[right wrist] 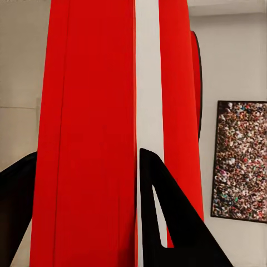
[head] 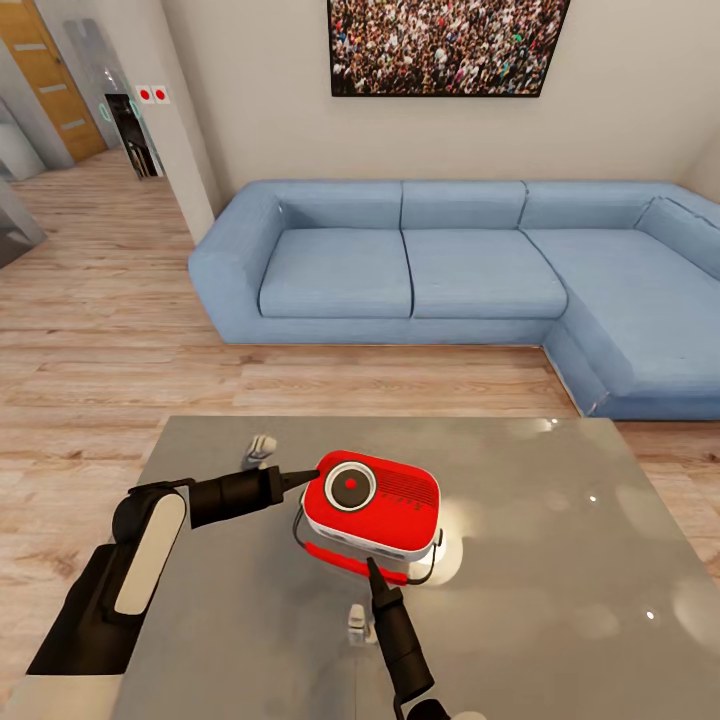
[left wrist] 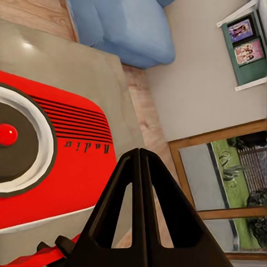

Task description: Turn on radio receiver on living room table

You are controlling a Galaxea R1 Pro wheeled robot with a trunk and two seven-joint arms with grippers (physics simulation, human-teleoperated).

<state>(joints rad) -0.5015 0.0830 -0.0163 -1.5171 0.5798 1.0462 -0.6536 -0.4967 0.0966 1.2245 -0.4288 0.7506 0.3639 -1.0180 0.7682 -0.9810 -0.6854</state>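
Nearest, right pincer (head: pixel 369 563): tip against the near edge of the small glossy red radio receiver with rounded corners (head: pixel 372 502); in the right wrist view, fingers apart with the red-and-white side between them, though impossible to tell whether clamped or merely straddling. Lying face-up on the glossy grey low bench (head: pixel 560 560), speaker dial skyward. Left pincer (head: pixel 308 474) — fingers pressed together to a point, just off the radio's left side.

Best done gently: brace with the right, press with the left tip — short, straight, no sideways shove on that slick top.

Count: one radio, one bench, two pincers; beyond, one blue L-shaped sofa (head: pixel 450 270), one framed crowd picture (head: pixel 445 45).
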